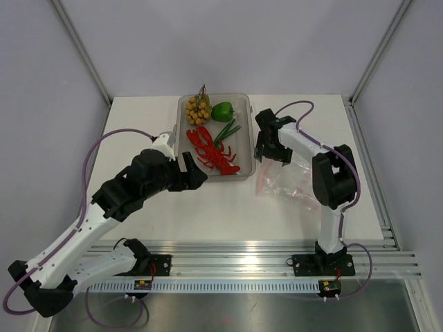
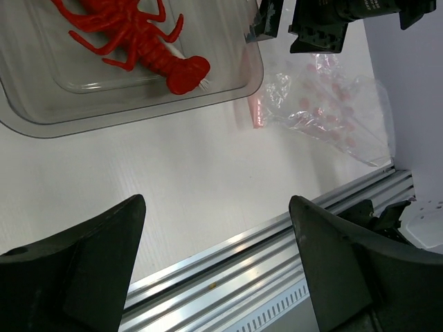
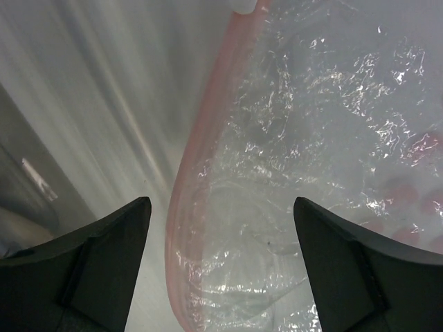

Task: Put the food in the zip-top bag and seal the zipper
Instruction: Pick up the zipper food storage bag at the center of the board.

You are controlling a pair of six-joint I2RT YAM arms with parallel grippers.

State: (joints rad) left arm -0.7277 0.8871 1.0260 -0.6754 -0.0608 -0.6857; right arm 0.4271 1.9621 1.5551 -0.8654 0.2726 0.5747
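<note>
The red lobster (image 1: 213,153), green bell pepper (image 1: 222,111), yellow-tan ball cluster (image 1: 197,109) and thin green stalks (image 1: 227,131) lie in a clear tray (image 1: 243,101). The crinkly zip-top bag (image 1: 287,183) lies flat to the right of the tray, its pink zipper strip (image 3: 188,173) along the edge facing the tray. My right gripper (image 1: 270,153) is open and empty over the bag's mouth; in the right wrist view the strip lies between its fingers (image 3: 221,207). My left gripper (image 1: 193,171) is open and empty at the tray's near left corner, near the lobster's tail (image 2: 185,72).
Aluminium rails (image 1: 242,259) run along the table's near edge. The enclosure walls and corner posts (image 1: 83,48) close in the back and sides. White table surface (image 1: 152,124) shows left of the tray.
</note>
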